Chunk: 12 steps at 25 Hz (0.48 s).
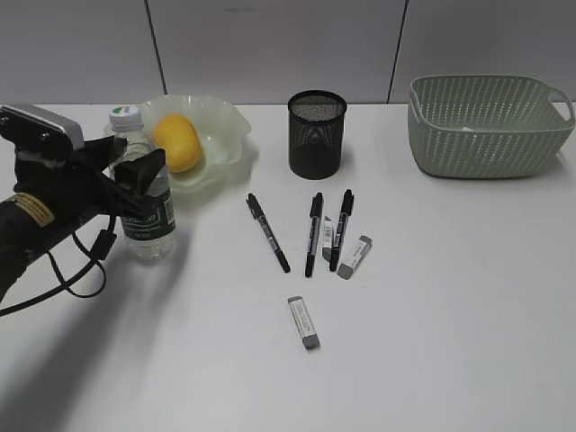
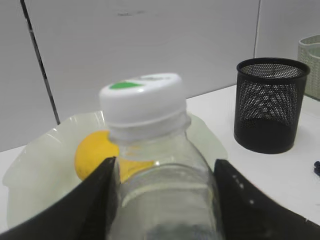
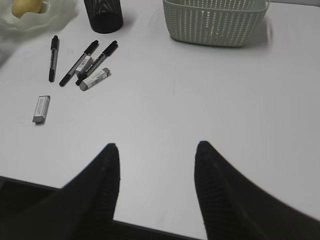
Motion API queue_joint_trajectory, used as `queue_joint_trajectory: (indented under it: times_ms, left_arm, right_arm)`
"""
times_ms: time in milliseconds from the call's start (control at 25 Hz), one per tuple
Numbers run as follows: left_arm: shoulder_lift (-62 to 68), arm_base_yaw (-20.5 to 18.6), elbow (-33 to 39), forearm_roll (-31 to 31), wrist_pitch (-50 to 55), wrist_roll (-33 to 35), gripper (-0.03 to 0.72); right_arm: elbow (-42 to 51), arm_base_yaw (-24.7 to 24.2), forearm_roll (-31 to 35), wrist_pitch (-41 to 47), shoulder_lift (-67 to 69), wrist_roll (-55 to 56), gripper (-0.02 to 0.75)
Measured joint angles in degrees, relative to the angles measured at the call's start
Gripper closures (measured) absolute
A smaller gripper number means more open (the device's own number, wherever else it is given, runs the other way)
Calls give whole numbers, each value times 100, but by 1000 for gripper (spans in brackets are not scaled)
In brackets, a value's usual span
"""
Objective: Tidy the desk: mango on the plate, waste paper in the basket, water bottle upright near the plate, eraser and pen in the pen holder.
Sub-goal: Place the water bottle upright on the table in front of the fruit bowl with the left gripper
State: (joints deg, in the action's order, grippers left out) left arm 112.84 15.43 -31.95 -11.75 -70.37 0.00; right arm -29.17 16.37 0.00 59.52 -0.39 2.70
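Observation:
The water bottle [image 1: 144,225] stands upright on the table just left of the wavy-rimmed plate [image 1: 225,121], which holds the mango [image 1: 177,141]. My left gripper [image 1: 135,171] is shut on the water bottle's shoulder [image 2: 150,100], one finger on each side [image 2: 165,185]. Three black pens [image 1: 268,232] [image 1: 313,234] [image 1: 341,229] and grey erasers [image 1: 355,256] [image 1: 304,322] lie on the table in front of the black mesh pen holder [image 1: 317,135]. My right gripper [image 3: 157,150] is open and empty above bare table. The waste paper is not clearly visible.
The pale green woven basket [image 1: 490,126] stands at the back right; a small white patch shows through its lattice. A third eraser lies between two pens [image 1: 327,236]. A grey wall runs along the table's far edge.

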Motion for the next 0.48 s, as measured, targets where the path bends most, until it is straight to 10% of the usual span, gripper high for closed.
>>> queue_joint_trajectory:
  times_ms: [480]
  left_arm:
    - [-442, -7, 584, -252, 73, 0, 142]
  right_arm:
    - [0, 0, 0, 0, 0, 11, 345]
